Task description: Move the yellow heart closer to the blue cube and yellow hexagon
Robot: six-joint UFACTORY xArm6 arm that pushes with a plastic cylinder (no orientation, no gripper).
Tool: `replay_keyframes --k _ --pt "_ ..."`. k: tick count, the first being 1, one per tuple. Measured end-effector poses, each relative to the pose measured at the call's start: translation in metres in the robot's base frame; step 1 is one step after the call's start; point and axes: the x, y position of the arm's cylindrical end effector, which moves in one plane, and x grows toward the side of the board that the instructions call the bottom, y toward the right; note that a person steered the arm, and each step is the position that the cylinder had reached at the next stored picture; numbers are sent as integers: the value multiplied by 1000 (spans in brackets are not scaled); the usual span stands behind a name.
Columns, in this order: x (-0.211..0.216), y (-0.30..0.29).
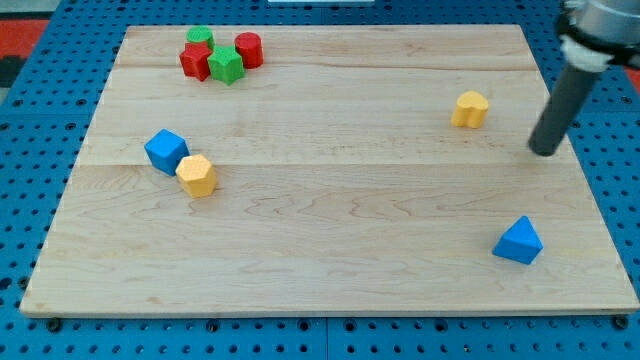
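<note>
**My rod tip near the board's right edge, yellow heart close by**

My tip (545, 152) is the lower end of a straight dark rod; there is no pincer on it, so nothing opens, closes or grips. It stands on the wooden board (330, 230) near the right edge, in the upper half, touching no block. The yellow heart (470, 109) lies near it, toward the view's left and slightly higher, with bare wood between them.

The blue cube (166, 151) and the yellow hexagon (197, 176) sit touching each other near the left edge, well apart from the heart. A blue triangular block (518, 241) rests by the bottom right corner. By the top left corner, two red blocks (248, 49) and two green blocks (226, 65) huddle together
</note>
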Motion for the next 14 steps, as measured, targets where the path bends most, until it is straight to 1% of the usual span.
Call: replay_keyframes --k 1,2,3,4,5,6,8,9,10,11,12,13,14 --pt "-43 6" --pt "-62 -28" --pt "-32 -120" --pt "-33 -191" --pt "-42 -136" --pt "-63 -142" --pt "-55 -286" --pt "-55 -315" --pt "-67 -317" --pt "-66 -350" --pt "-30 -391" --pt "-47 -395" --pt "-75 -404"
